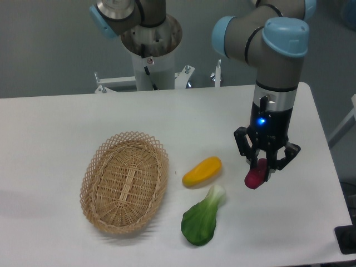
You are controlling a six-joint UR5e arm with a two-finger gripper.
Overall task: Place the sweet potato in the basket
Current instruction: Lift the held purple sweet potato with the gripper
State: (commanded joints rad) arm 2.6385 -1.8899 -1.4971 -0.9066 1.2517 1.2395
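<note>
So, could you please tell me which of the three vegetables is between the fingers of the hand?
The sweet potato, small and magenta-red; the yellow vegetable and leafy green one lie free on the table.

Even, soft overhead light falls across the white table (55, 122); shadows are faint, focus slightly soft, with no harsh glare.

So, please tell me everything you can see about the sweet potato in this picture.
The sweet potato is small and magenta-red, with a smooth, slightly shiny skin. Only part of it shows: a rounded lower end sticks out below the gripper, whose dark fingers close around its upper part, hiding the rest. It hangs tilted, lower end toward the left. It is at the right side of the white table, to the right of the yellow vegetable. Its tip does not touch the table.
</note>
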